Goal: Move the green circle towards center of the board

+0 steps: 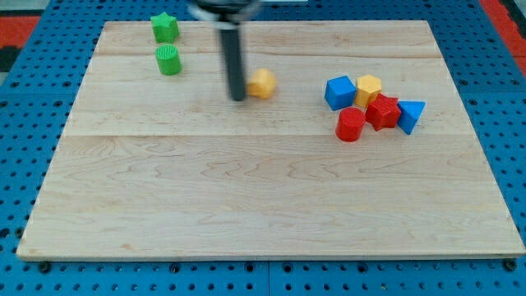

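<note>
Wooden board [271,205]: ribbed green circle [168,60] upright, left of my tip [238,98].

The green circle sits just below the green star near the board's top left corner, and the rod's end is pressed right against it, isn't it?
Not quite. The green circle does sit just below the green star near the top left of the board, but my tip is not against it. The camera view shows my tip well to its right, next to the yellow block.

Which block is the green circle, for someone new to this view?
Start at the wooden board's top-left corner, where two green blocks sit. The green circle is the lower one, a ribbed round cylinder, just below the pointed green star.
</note>
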Available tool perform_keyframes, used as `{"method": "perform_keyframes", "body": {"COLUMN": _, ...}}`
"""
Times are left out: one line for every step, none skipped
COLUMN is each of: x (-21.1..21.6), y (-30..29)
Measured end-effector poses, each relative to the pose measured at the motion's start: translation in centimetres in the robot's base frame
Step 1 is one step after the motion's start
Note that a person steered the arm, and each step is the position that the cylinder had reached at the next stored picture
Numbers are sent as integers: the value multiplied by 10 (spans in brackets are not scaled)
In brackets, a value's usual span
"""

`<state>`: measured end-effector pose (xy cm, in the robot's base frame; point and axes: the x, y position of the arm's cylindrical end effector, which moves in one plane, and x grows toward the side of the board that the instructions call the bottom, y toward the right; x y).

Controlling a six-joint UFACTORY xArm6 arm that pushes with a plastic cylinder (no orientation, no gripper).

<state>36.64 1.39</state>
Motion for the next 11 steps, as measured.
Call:
{"method": "perform_keyframes", "body": {"x": 9, "y": 7}}
{"method": "perform_keyframes", "body": {"x": -15, "y": -57}}
{"method": "perform_keyframes", "body": {"x": -61, "y": -28}}
{"method": "perform_keyframes", "body": {"x": -26, "y": 57}}
{"method": "perform_keyframes", "body": {"x": -7, "y": 34}}
{"method": "perform_keyframes", "body": {"x": -55, "y": -56}}
{"method": "perform_keyframes", "body": {"x": -130, "y": -120}}
{"method": "perform_keyframes", "body": {"x": -115, "y": -200}}
{"method": "perform_keyframes", "body": {"x": -43, "y": -143}}
{"method": "perform_keyframes", "body": {"x": -24, "y": -89}}
{"method": "perform_keyframes", "body": {"x": 4, "y": -84}}
